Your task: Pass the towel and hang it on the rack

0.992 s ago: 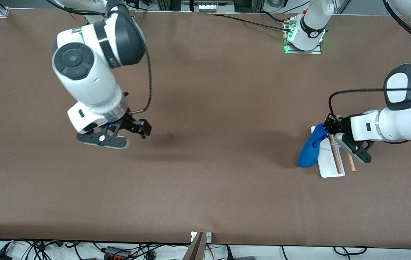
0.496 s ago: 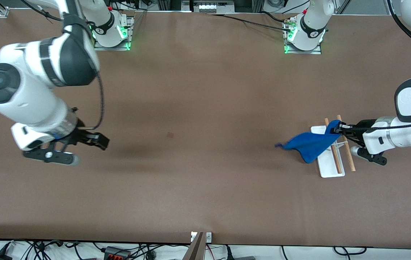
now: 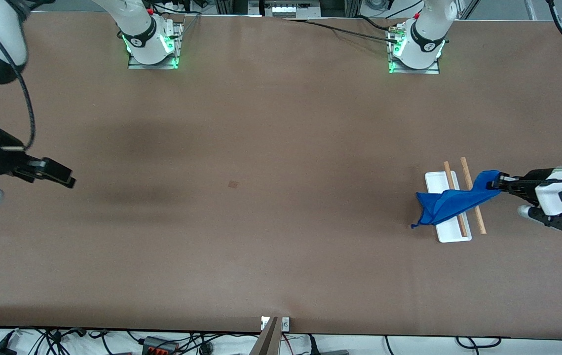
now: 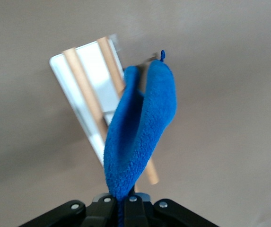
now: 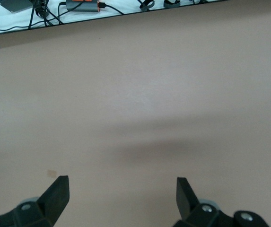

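Towel [image 3: 451, 204] is the whole business at this moment, though going from the right arm's end of the table across to the left arm's end, it comes last; first, at the right arm's end, the right gripper [image 3: 39, 172] hangs over bare table [image 3: 261, 236], its fingers spread wide with nothing between them, as the right wrist view shows only brown surface past the two fingertips; that arm is still moving away, probably drawn aside so that it is out of the way of the hanging; the middle of the table holds nothing but a small dark mark [image 3: 233, 184]; toward the left arm's end stands the rack [image 3: 451, 231], a flat white tray base carrying two parallel wooden rods [image 3: 473, 195]; the blue towel is stretched across both rods, one end dangling past the tray toward the middle of the table, the other end pinched in the left gripper [image 3: 500, 183], whose jaws are clamped tight on the cloth's edge; the left wrist view shows the towel [image 4: 137, 132] running out from between the fingers and folding over the rods [image 4: 85, 92], the cloth doubled on itself; the grip at the very corner looks chosen so the fabric can be pulled flat over the rods; whether the towel bears on both rods or only drapes above them I cannot tell.
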Robot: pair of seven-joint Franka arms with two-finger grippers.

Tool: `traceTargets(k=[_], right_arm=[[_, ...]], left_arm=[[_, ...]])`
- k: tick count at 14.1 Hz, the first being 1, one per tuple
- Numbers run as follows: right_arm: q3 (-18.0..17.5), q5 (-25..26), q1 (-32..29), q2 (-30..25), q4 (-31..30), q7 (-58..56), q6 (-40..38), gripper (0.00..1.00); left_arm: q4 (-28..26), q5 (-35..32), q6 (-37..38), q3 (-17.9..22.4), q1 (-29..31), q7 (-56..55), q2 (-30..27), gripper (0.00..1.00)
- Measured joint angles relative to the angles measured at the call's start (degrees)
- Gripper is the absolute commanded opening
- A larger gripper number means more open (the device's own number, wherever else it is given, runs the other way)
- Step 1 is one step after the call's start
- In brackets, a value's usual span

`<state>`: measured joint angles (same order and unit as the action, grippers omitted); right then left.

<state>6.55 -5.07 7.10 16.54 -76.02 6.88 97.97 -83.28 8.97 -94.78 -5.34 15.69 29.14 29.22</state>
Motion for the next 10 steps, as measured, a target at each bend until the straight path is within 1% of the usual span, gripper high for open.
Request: traceTargets(k=[2, 4, 6, 8, 10], right_arm=[[-0.59, 0.13, -3.26, -2.37, -1.59, -6.05, -0.57, 1.0], [-0.59, 0.14, -5.22, -3.94, -2.13, -10.11, -1.74, 1.0], [-0.6, 1.23, -5.67, -4.71, -2.21, -10.95, -2.58, 1.0], [-0.82, 3.17, -5.6, -5.53, -2.6, -10.99, -4.19, 1.0], [-0.97, 3.94, -5.57, -7.2, -5.02, -11.0, -4.45, 1.0]], left_arm=[[0.02, -0.54, -0.02, 0.04, 1.41, 2.07, 0.98, 0.0], [0.02, -0.63, -1.42, 0.05, 2.87, 4.76, 2.95, 0.0], [0.03, -0.65, -4.25, 0.06, 4.1, 6.91, 4.72, 0.0], [0.05, -0.65, -5.0, 0.05, 4.86, 8.5, 5.78, 0.0], [0.06, -0.65, -6.61, 0.02, 5.21, 10.39, 6.49, 0.01]])
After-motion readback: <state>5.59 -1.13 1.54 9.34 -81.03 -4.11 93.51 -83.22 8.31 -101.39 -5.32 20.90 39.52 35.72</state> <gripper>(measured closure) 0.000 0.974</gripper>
